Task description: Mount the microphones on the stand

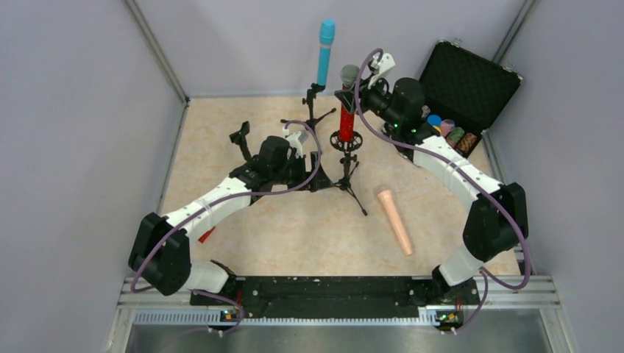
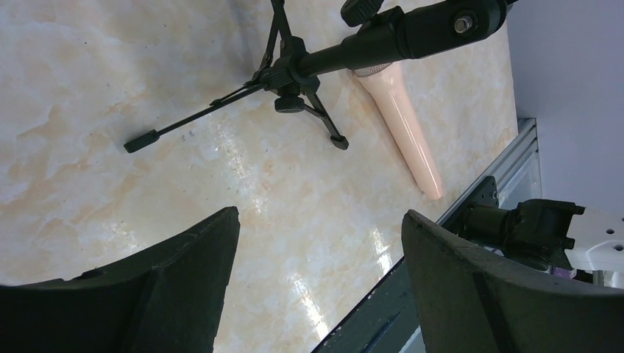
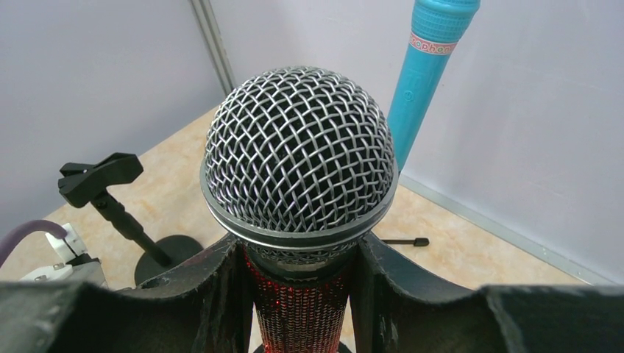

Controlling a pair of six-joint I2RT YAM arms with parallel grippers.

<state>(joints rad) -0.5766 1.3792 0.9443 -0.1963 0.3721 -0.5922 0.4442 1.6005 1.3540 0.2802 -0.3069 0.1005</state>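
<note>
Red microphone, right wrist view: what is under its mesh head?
The glittery body of the red microphone, gripped by the right claw. The fingers cover whatever holds it lower down.

Right wrist view gives you red microphone (image 3: 298, 165) only to neck: body runs off bottom edge, flanks covered by right gripper (image 3: 300, 257) fingers. Top of teal microphone (image 3: 423, 81) cut by upper edge, lower end behind mesh head. Left wrist view: head of peach microphone (image 2: 408, 125) partly hidden behind stand (image 2: 353, 48) pole; pole's upper end leaves frame. Contents of case (image 1: 471, 81) at table (image 1: 294, 235) far right corner too small to name. Red scrap (image 1: 207, 235) near left edge, half under left arm (image 1: 221, 198): cannot tell what.
</note>
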